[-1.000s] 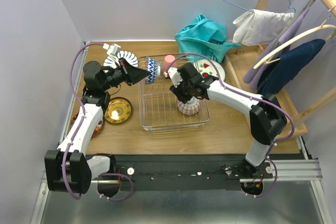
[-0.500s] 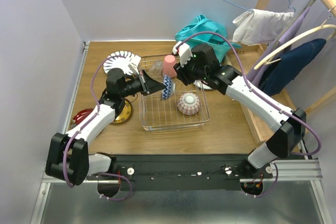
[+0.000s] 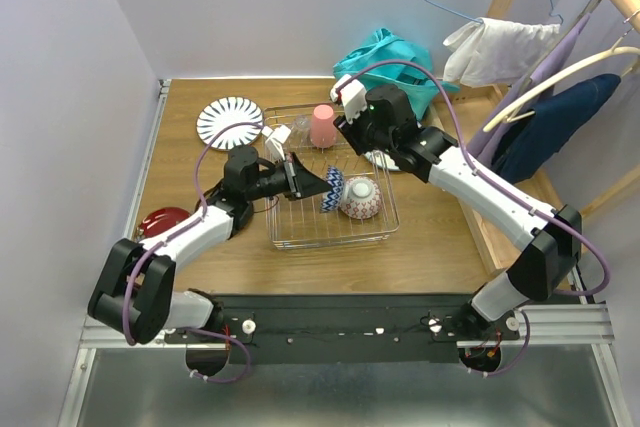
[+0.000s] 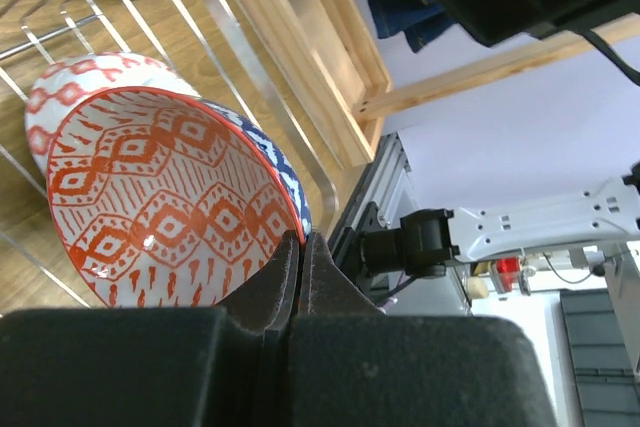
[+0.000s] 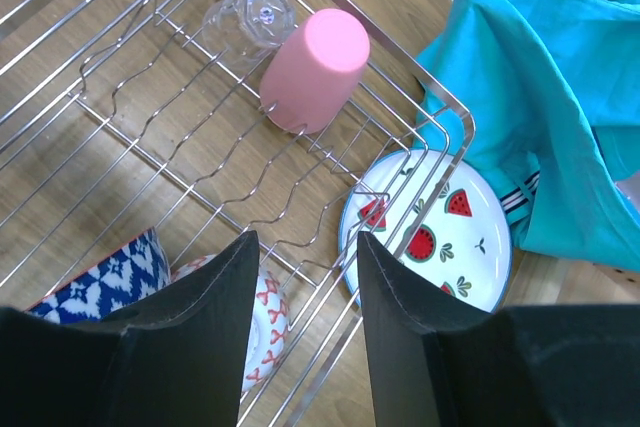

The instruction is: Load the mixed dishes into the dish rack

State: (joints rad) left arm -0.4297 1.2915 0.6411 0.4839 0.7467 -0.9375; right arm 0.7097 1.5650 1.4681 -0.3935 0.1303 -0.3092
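My left gripper (image 3: 320, 187) is shut on the rim of a bowl, blue-patterned outside and orange-patterned inside (image 3: 332, 190). It holds the bowl tilted on edge inside the dish rack (image 3: 300, 239), against a white bowl with red marks (image 3: 361, 197). The left wrist view shows the pinched rim (image 4: 302, 239), the held bowl (image 4: 170, 197) and the white bowl (image 4: 70, 87). My right gripper (image 3: 352, 137) is open and empty over the rack's back right corner (image 5: 305, 242). A pink cup (image 5: 315, 67) and a clear glass (image 5: 250, 15) lie in the rack. The fruit plate (image 5: 440, 237) lies outside it.
A blue-striped plate (image 3: 229, 122) lies at the back left and a red saucer (image 3: 163, 220) at the left edge. A teal cloth (image 3: 385, 67) lies behind the rack. A wooden clothes frame with hangers and garments (image 3: 530, 107) stands on the right.
My left gripper carried the blue and orange bowl from the rack's back left to its middle, beside the white bowl. My right arm lifted off that bowl and went to the back corner.
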